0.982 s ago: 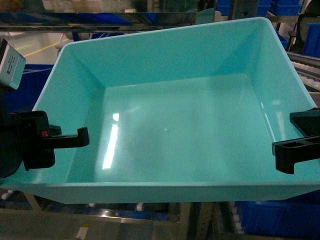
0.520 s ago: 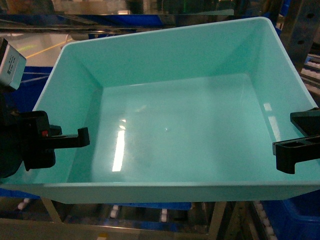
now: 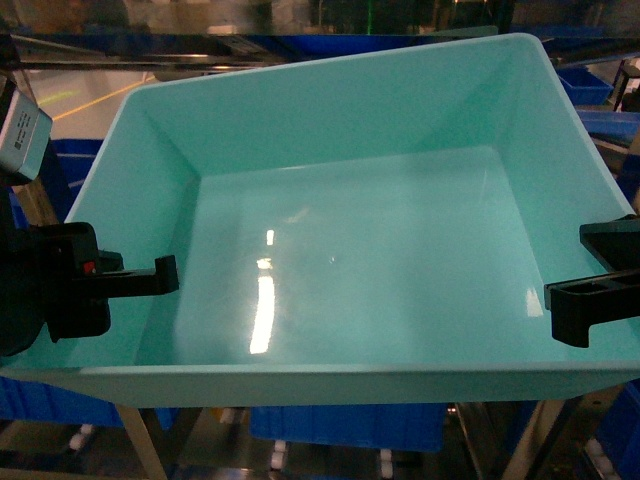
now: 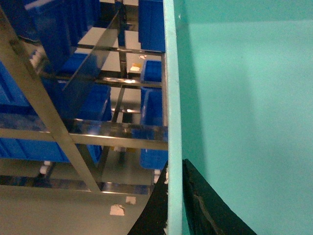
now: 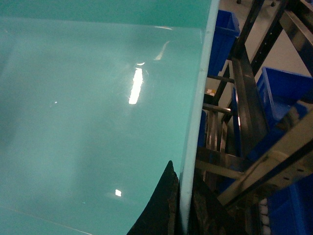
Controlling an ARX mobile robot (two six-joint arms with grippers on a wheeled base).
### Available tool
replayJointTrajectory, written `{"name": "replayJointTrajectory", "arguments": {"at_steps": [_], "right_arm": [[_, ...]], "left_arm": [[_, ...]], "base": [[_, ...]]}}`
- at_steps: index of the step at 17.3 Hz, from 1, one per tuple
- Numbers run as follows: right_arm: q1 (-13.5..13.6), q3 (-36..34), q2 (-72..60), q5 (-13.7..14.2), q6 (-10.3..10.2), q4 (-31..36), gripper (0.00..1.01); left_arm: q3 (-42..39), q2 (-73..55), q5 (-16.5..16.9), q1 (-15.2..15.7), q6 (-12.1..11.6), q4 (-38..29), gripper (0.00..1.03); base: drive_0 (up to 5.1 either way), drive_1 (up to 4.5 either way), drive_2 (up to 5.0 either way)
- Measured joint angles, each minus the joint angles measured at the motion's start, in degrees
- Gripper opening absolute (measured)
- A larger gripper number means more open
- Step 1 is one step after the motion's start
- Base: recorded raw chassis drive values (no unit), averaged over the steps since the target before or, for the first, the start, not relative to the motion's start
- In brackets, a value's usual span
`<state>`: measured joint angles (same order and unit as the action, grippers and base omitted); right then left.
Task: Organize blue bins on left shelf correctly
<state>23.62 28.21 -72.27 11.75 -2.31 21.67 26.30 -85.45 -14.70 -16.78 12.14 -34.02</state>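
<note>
The blue bin (image 3: 350, 250), a light turquoise tub, fills the head view, held up and tilted with its right side higher; it is empty. My left gripper (image 3: 150, 275) is shut on its left wall, one finger inside and one outside. My right gripper (image 3: 585, 300) is shut on its right wall in the same way. The left wrist view shows the bin's rim (image 4: 172, 98) pinched in my left gripper (image 4: 174, 196), with the left shelf (image 4: 73, 134), a shiny steel rack, beside and below. In the right wrist view the bin (image 5: 98, 122) is clamped by my right gripper (image 5: 183, 205).
Dark royal-blue bins (image 4: 151, 117) sit on the steel rack's tiers left of the tub. More dark blue bins (image 5: 283, 93) and slanted steel rails (image 5: 249, 112) stand to its right. A steel beam (image 3: 150, 55) runs behind the tub, with dark blue bins (image 3: 340, 425) below it.
Both grippers and the tub keep the same place in the head view. The rack and dark blue bins behind and below have shifted, and the light glare on the tub floor has moved right.
</note>
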Motion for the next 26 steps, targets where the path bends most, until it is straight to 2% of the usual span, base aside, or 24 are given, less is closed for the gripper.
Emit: {"name": "replayJointTrajectory", "arguments": {"at_steps": [2,10,14,16,17,18,19,23,24,26], "right_arm": [[0.0,0.0,0.0,0.0,0.0,0.0,0.02],[0.0,0.0,0.0,-0.2,0.0,0.0,0.02],[0.0,0.0,0.0,-0.2,0.0,0.0,0.02],[-0.2,0.2,-0.9,-0.1,0.1,0.9,0.02],[-3.5,7.0,-11.1,-1.9,2.0,2.1,0.02],[-6.5,15.6,-20.4,-2.4,5.2,1.4,0.02],[-7.6,22.1,-26.9,-2.4,6.9,0.2,0.02],[-9.8,29.4,-36.9,-3.1,6.8,-2.3,0.02],[-9.7,30.2,-37.4,-4.7,6.9,-3.2,0.02],[-9.7,30.3,-37.4,-5.3,6.9,-2.7,0.02]], "left_arm": [[0.0,0.0,0.0,0.0,0.0,-0.1,0.05],[0.0,0.0,0.1,0.2,0.0,-0.1,0.05],[0.0,0.0,0.1,0.2,0.0,-0.2,0.05],[-0.3,0.1,0.1,0.1,0.1,-0.2,0.05],[6.0,-8.1,0.4,1.1,0.0,-0.2,0.05],[15.2,-17.6,1.7,2.1,0.7,1.9,0.05],[21.4,-23.5,2.2,2.7,0.8,4.5,0.05],[29.4,-29.8,3.5,3.4,0.2,9.2,0.05],[29.4,-30.0,3.8,3.9,-0.2,9.0,0.05],[29.1,-29.9,3.8,4.3,-0.2,8.6,0.05]], "base": [[-4.6,4.01,0.3],[0.0,0.00,0.0],[0.1,-4.06,4.2],[0.0,0.00,0.0],[0.0,0.00,0.0],[0.0,0.00,0.0],[0.0,0.00,0.0],[0.0,0.00,0.0],[0.0,0.00,0.0],[0.0,0.00,0.0]]}}
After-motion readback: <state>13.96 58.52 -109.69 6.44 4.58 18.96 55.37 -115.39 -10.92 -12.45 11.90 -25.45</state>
